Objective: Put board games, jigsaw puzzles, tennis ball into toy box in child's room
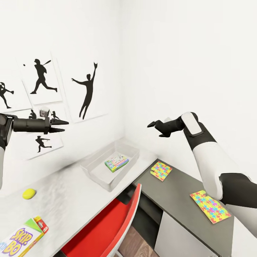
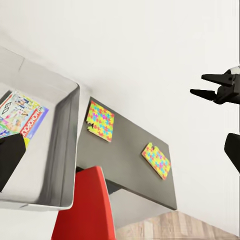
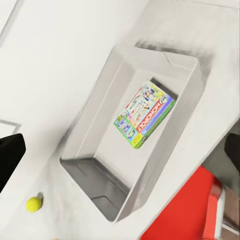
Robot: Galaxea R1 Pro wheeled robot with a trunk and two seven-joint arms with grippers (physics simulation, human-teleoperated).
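The grey toy box (image 1: 93, 170) stands on the white table with a Monopoly board game (image 1: 116, 162) lying inside it. A yellow tennis ball (image 1: 29, 193) and a Skip-Bo board game (image 1: 21, 240) lie on the white table nearer me. Two colourful jigsaw puzzles (image 1: 161, 170) (image 1: 210, 206) rest on the dark grey table to the right. My left gripper (image 1: 61, 126) hovers open and empty high above the table, left of the box. My right gripper (image 1: 154, 125) hangs open and empty above the box's far right. The right wrist view looks down on the box (image 3: 95, 125), the game (image 3: 145, 115) and the ball (image 3: 33, 203).
A red chair (image 1: 107, 228) is tucked between the two tables, close under the box's near side. Sports silhouette posters (image 1: 87, 91) hang on the left wall. Walls close off the corner behind both tables.
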